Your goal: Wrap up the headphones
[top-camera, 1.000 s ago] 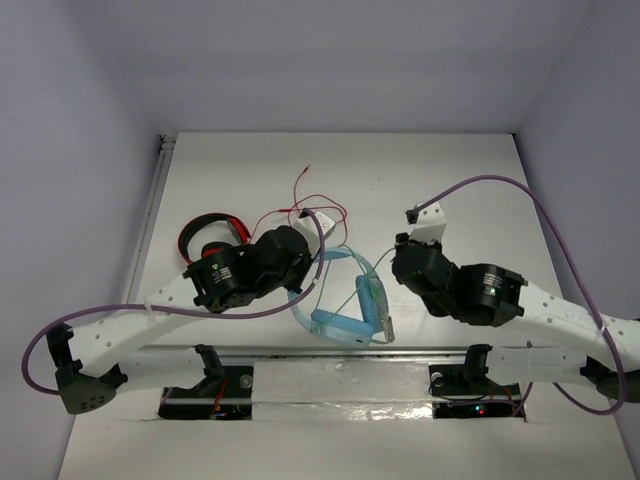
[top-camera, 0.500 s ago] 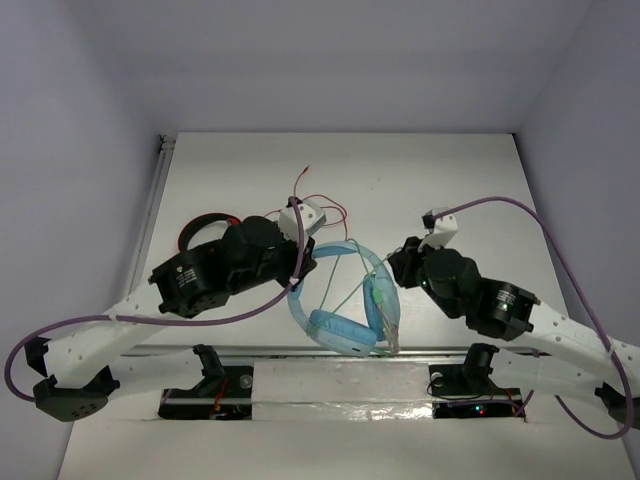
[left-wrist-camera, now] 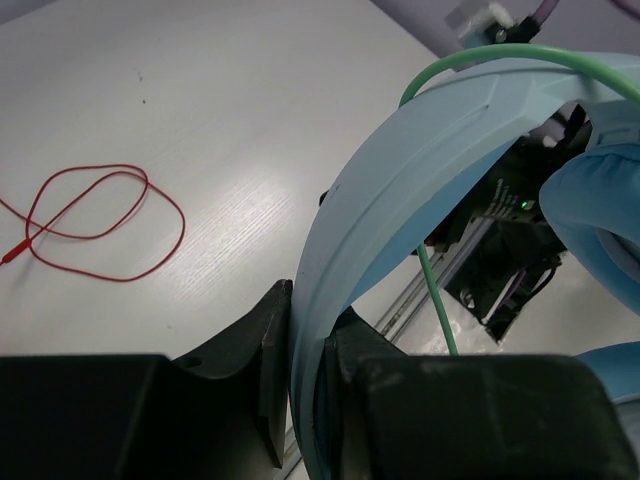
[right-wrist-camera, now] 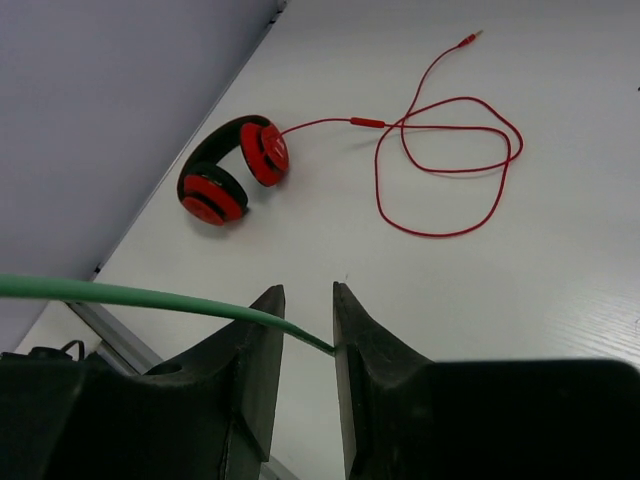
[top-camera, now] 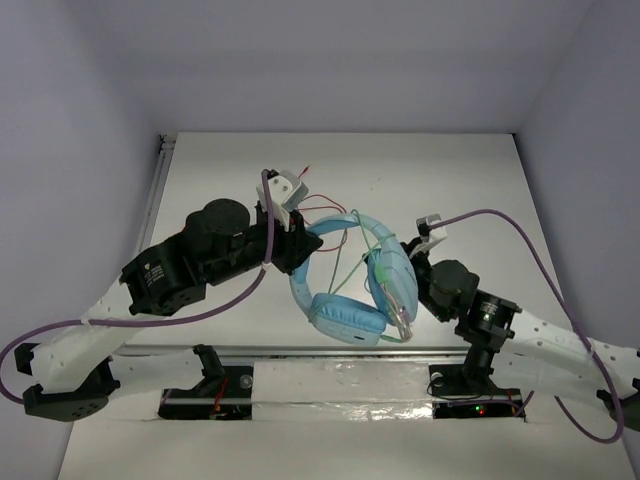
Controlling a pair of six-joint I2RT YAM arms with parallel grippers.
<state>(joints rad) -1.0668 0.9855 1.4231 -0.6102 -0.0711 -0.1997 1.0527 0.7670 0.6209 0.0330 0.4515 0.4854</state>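
Headphones [top-camera: 345,290]: headband [left-wrist-camera: 400,160] smooth, matt pale-blue plastic; ear cup [top-camera: 345,322] padded, soft-looking leatherette with a faint sheen. Cable [right-wrist-camera: 130,295]: smooth green rubbery sheath. Right gripper [right-wrist-camera: 307,300]: matt black plastic, finely grainy. Table [right-wrist-camera: 560,260]: white, satin, with a faint linear grain. Red headphones [right-wrist-camera: 228,168]: glossy red plastic, matt black band.
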